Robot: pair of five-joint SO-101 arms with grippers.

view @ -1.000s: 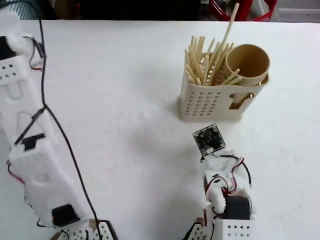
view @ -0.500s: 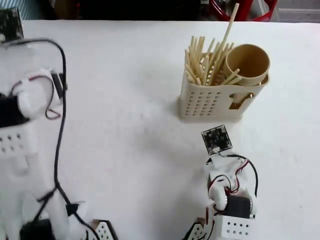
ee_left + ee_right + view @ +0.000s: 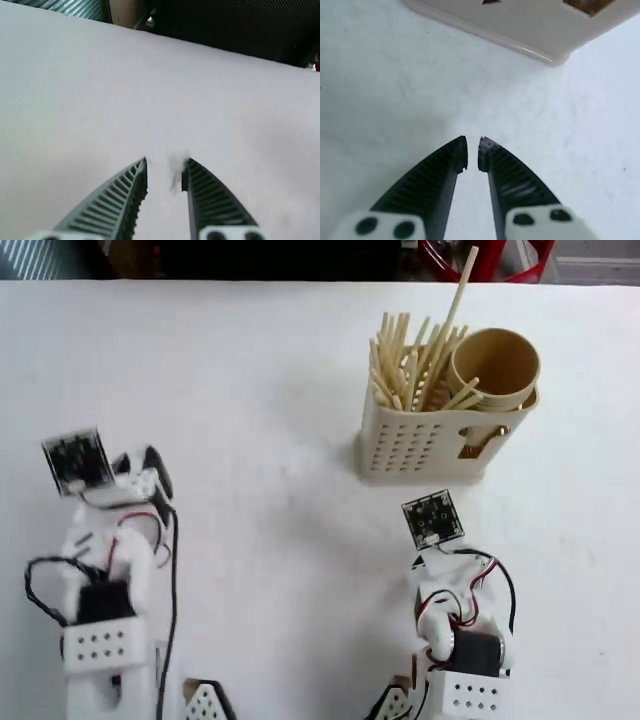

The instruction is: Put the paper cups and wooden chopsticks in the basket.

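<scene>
A cream slotted basket (image 3: pixel 420 445) stands at the back right of the white table. In it are a bundle of wooden chopsticks (image 3: pixel 405 365), one sticking up taller than the others, and nested tan paper cups (image 3: pixel 495 365). My right gripper (image 3: pixel 472 147) rests low over the table just in front of the basket's wall (image 3: pixel 520 25), its fingers nearly touching and nothing between them. My left gripper (image 3: pixel 166 167) is at the front left (image 3: pixel 138 460), far from the basket. It stands a little open over bare table and holds nothing.
The right arm (image 3: pixel 455 630) is folded back at the front edge, the left arm (image 3: pixel 100 610) likewise at the front left. Red and dark objects (image 3: pixel 480 258) lie beyond the table's far edge.
The left arm has swung from a stretched-out pose along the left edge back into a folded pose at the front left. The right arm has shifted slightly to the right.
</scene>
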